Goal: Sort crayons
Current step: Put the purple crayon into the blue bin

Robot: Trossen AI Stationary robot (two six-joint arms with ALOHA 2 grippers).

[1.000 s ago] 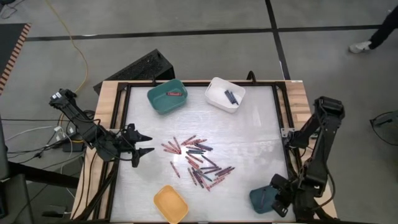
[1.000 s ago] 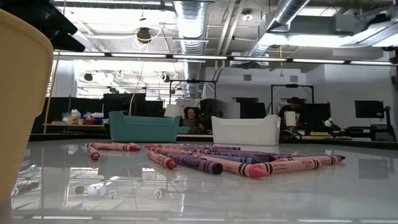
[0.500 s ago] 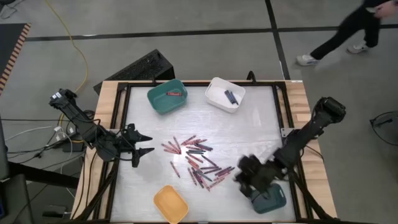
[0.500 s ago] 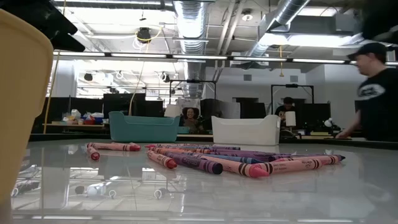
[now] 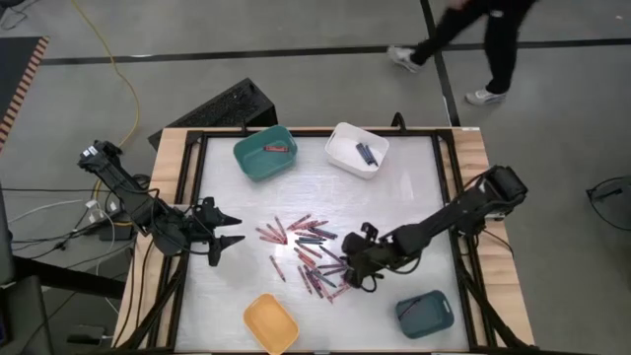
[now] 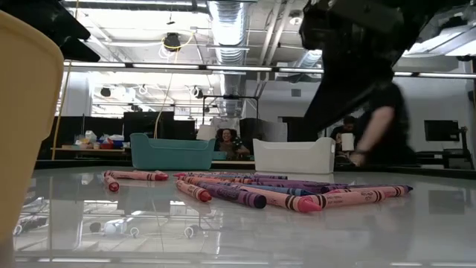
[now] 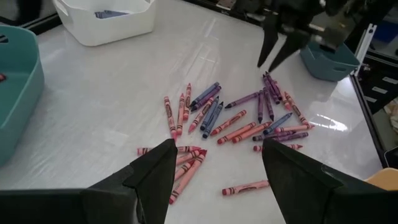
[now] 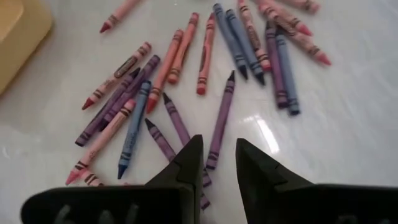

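Note:
The crayons (image 5: 312,252) lie loose in a heap at the table's middle, red, pink, purple and blue; the low view shows them flat on the glossy top (image 6: 253,190). My right gripper (image 5: 347,268) hovers over the heap's right side, pointing slantwise down, its fingers a little apart with nothing between them (image 8: 219,152). Purple and blue crayons (image 8: 221,121) lie just past its tips. My left gripper (image 5: 230,229) waits open at the table's left side, looking at the heap (image 7: 214,174).
A teal bin (image 5: 266,153) with one red crayon and a white bin (image 5: 357,148) with dark blue crayons stand at the far edge. A yellow bin (image 5: 270,323) and a dark teal bin (image 5: 425,314) stand near the front. A person walks past beyond the table.
My right gripper has swung from the dark teal bin at the near right corner toward the table's left, rolling as it went, and now hangs low over the heap's right side. The crayons have not moved. A person has walked across behind the table.

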